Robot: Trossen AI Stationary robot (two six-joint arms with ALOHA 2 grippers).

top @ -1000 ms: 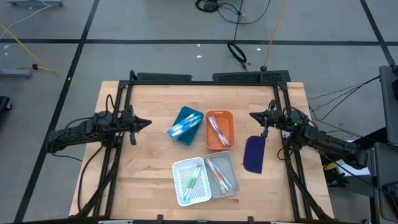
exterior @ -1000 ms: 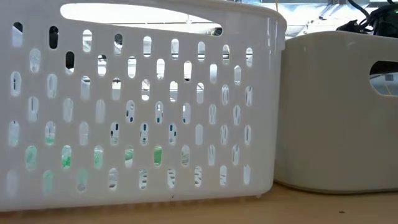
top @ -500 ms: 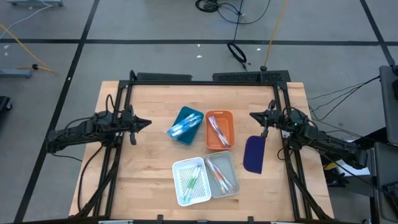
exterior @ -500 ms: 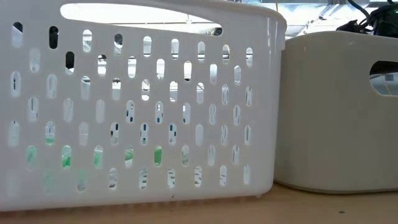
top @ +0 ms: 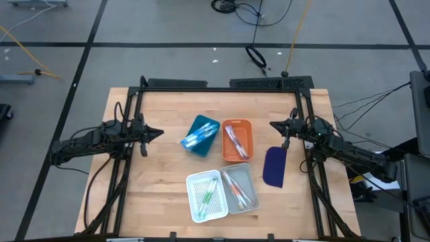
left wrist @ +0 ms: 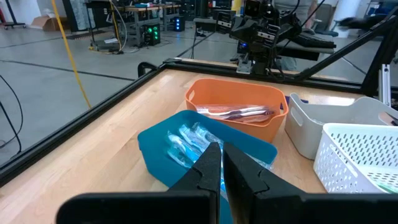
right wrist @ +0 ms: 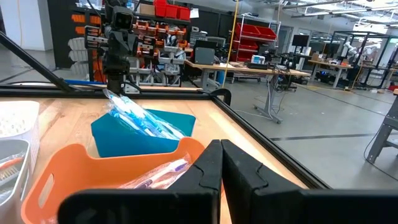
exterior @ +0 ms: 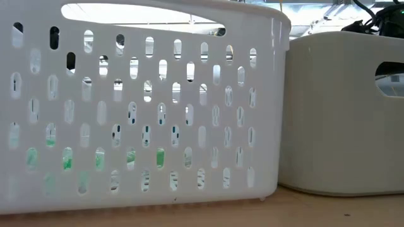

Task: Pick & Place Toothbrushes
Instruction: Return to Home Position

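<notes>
Toothbrushes lie sorted in four small bins at the table's middle: blue ones in a blue bin [top: 200, 135], pink ones in an orange bin [top: 236, 140], green ones in a white perforated basket [top: 205, 195], orange ones in a grey bin [top: 240, 187]. My left gripper [top: 160, 133] hovers shut and empty left of the blue bin. My right gripper [top: 273, 124] hovers shut and empty right of the orange bin. In the left wrist view the blue bin [left wrist: 186, 146] and orange bin [left wrist: 236, 112] lie ahead of the shut fingers [left wrist: 222, 163].
A dark blue flat oblong piece [top: 274, 166] lies on the table right of the bins, below my right gripper. A black frame [top: 222, 89] runs along the table's far and side edges. In the low view the white basket [exterior: 139, 107] and grey bin [exterior: 344, 113] fill the picture.
</notes>
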